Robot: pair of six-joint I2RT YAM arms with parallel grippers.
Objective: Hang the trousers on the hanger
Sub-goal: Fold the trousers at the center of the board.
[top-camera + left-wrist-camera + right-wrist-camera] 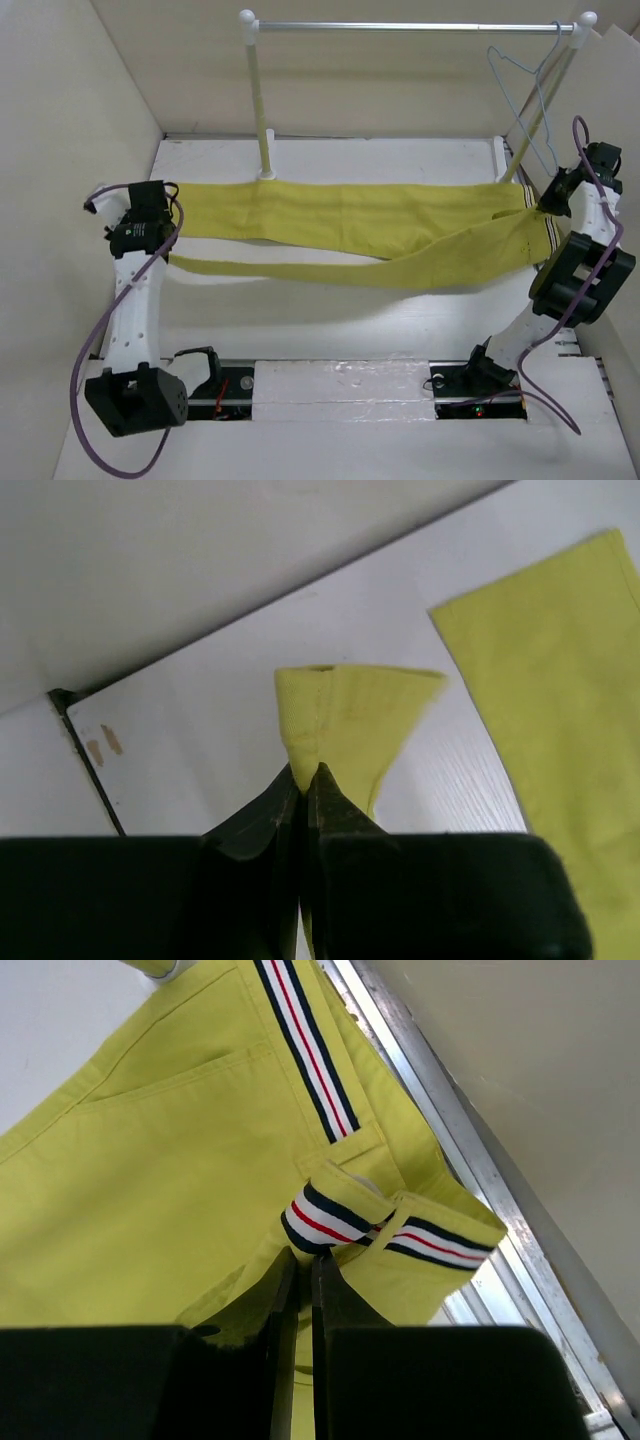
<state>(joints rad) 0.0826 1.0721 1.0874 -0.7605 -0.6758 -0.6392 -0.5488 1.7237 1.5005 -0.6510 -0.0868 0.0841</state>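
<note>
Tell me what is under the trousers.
Around the trousers and in the gap between their legs, only the white table shows. The cloth hides whatever is directly beneath it, so nothing more can be confirmed there.

You have a white wood-grain table (330, 330). Long mustard-yellow fabric trousers (380, 225) stretch across it from left to right, with one leg held up off the surface. A clothes rail (258, 110) with pale yellow posts stands at its far side.
</note>
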